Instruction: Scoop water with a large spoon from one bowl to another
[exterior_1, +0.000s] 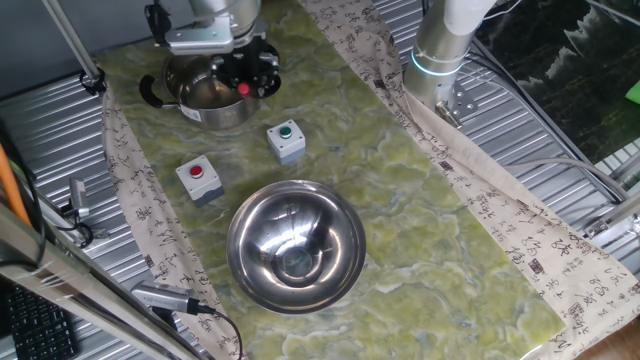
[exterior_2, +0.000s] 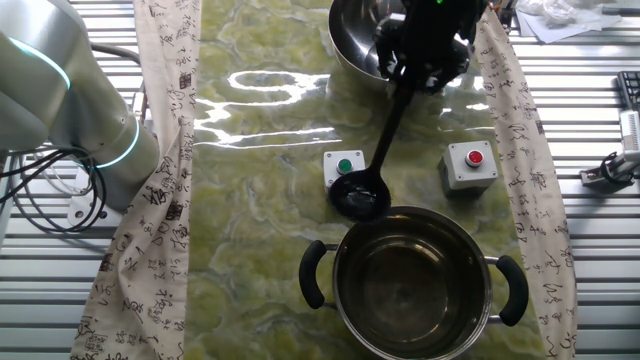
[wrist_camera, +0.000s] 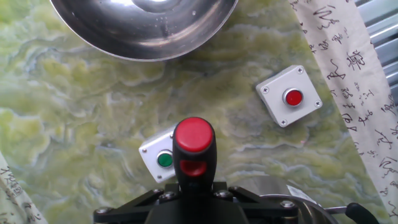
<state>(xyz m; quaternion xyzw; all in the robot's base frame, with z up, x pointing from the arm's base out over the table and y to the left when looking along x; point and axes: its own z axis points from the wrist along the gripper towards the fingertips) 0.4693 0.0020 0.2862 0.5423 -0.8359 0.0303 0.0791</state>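
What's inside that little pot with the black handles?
The pot shows only bare shiny steel; any water can't be made out. The ladle's black scoop hangs just outside its rim, above the mat, held by the claw. From the other side the claw covers part of the pot.

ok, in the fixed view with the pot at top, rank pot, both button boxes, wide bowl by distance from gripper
From the gripper, holding the large spoon:
1. Pot, right below it, table's far end.
2. Green button box, mid-table.
3. Red button box, mid-table, further out.
4. Wide bowl, near end.
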